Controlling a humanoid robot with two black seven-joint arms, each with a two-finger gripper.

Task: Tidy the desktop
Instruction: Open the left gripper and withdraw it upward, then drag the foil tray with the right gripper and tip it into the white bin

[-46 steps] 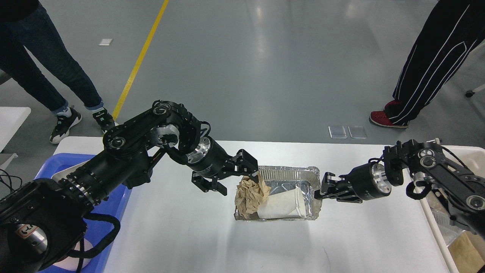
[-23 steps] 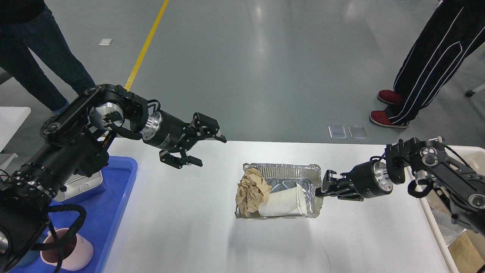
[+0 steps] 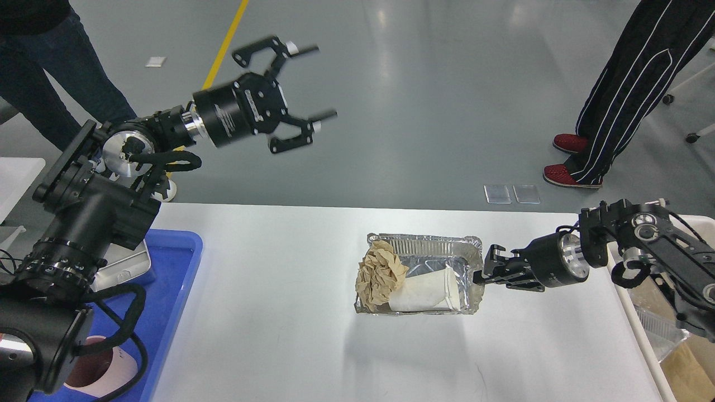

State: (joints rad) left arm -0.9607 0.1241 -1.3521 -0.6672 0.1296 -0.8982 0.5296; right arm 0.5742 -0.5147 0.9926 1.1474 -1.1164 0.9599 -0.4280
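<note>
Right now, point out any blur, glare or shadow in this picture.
Head view: the raised left hand is motion-blurred at its fingertips; the foil tray and right hand look sharp. Overhead lights glare in pale streaks on the grey floor. The tray throws a soft shadow onto the desktop.

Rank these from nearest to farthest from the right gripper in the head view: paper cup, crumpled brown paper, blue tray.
1. Paper cup: lying in the foil tray, just left of the right gripper.
2. Crumpled brown paper: at the tray's left end.
3. Blue tray: far off at the desktop's left edge.
</note>
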